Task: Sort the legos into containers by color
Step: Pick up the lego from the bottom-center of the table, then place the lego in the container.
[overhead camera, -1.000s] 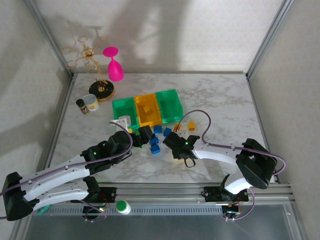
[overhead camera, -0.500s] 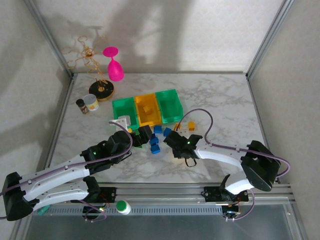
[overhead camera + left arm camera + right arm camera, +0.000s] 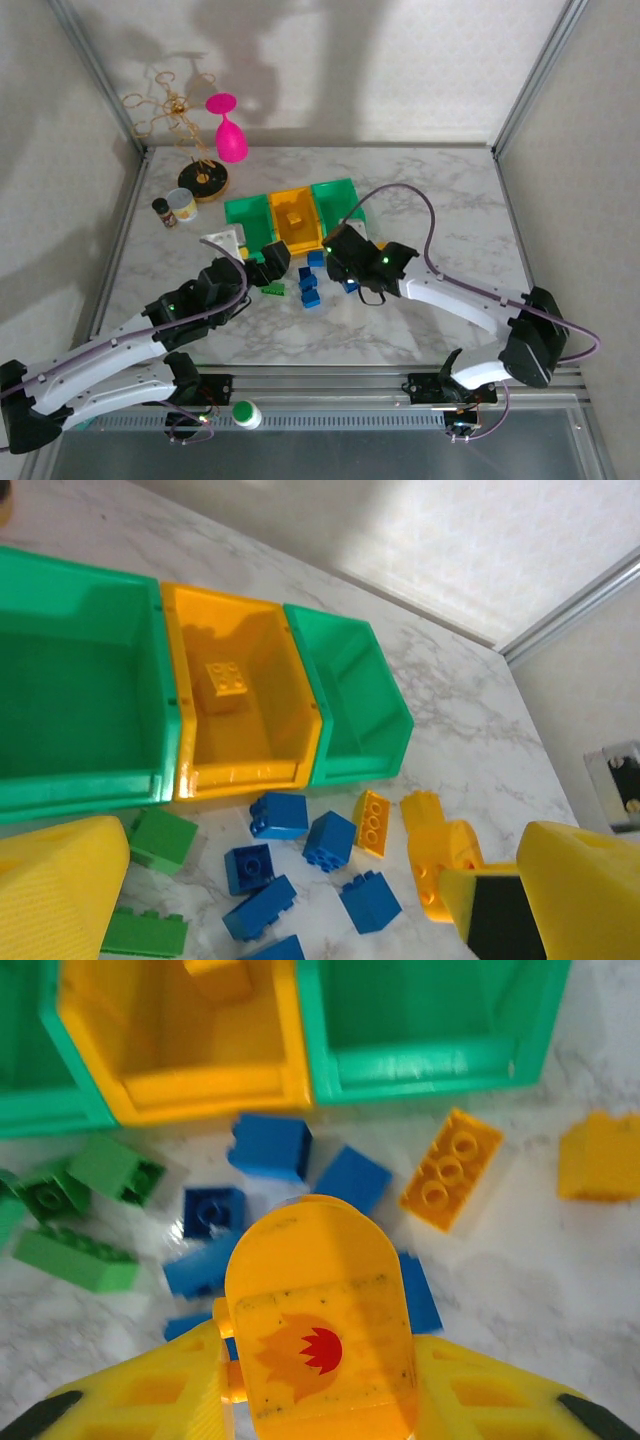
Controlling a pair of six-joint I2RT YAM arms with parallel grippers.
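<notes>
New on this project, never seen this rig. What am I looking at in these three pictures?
Two robot arms are bolted at the near edge of a marble-patterned table, each ending in a two-finger gripper. The wide picture comes from a fixed camera above and behind them; the other two come from cameras on the left and right wrists. On it stand three open bins: a left green plastic bin, a yellow-orange plastic bin holding one yellow-orange studded brick, and a right green plastic bin. Blue studded bricks, green studded bricks and a flat yellow-orange brick lie in front. The left gripper is open, holding nothing. The right gripper grips a rounded yellow-orange plastic piece with a red flame print.
</notes>
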